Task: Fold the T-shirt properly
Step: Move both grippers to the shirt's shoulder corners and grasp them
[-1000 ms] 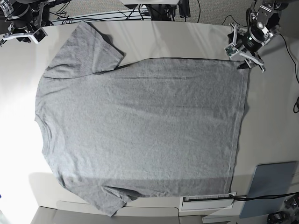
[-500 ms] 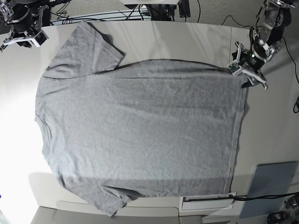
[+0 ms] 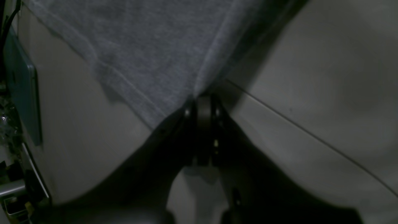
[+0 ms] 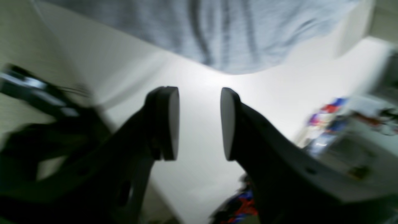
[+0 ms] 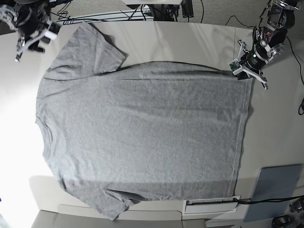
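The grey T-shirt (image 5: 142, 128) lies spread flat on the table, plain side up, neck toward the left and hem toward the right. My left gripper (image 5: 249, 76) sits at the far right hem corner. In the left wrist view this gripper (image 3: 203, 104) is shut on the corner of the T-shirt (image 3: 149, 46), whose fabric runs into the closed jaws. My right gripper (image 5: 29, 40) hovers at the far left, just beside the upper sleeve. In the right wrist view this gripper (image 4: 199, 124) is open with nothing between its fingers, and the T-shirt's sleeve edge (image 4: 217, 31) lies ahead of it.
A blue-grey pad (image 5: 278, 190) lies at the near right corner, next to a white strip (image 5: 211, 203) by the hem. Cables run along the table's back edge (image 5: 142, 14). A seam crosses the tabletop (image 3: 311, 133) beside the left gripper.
My left gripper has come down onto the hem corner and shut on it. The right gripper has shifted right toward the sleeve and spread its fingers wider.
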Controlling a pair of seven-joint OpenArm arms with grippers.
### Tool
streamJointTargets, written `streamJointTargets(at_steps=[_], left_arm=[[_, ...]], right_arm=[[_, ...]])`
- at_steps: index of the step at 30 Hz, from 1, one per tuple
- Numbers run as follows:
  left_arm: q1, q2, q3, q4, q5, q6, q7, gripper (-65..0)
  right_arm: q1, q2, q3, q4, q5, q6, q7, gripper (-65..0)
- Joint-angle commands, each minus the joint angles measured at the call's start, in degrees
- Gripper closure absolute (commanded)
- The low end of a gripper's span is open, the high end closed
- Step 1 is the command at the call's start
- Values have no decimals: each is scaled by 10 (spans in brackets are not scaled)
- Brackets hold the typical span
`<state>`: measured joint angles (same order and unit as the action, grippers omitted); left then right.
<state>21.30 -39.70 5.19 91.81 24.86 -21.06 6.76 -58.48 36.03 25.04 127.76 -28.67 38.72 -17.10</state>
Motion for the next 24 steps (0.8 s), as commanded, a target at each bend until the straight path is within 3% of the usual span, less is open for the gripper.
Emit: streamJointTargets(at_steps=[1,5,15,20,24], left_arm=[[8,-6,0,-3,4,-21,22,0],[8,-6,0,-3,4,-21,22,0],[7,-4,0,-3,-17,-19,24,0],[7,-5,0,-3,-17,-19,33,0],[7,-5,0,-3,-17,-19,40,0]], right_arm=[[10,15,-2,-3,-1,-8,4,-220],[75,40,-56,-54,-1,-8,2,-220],[214,92,-276,-155,-28,-13,-86,-220],[224,120,-328,-157,-17,-13,-110,-220],[224,124,-344,-157,15,-12,-118,-220]])
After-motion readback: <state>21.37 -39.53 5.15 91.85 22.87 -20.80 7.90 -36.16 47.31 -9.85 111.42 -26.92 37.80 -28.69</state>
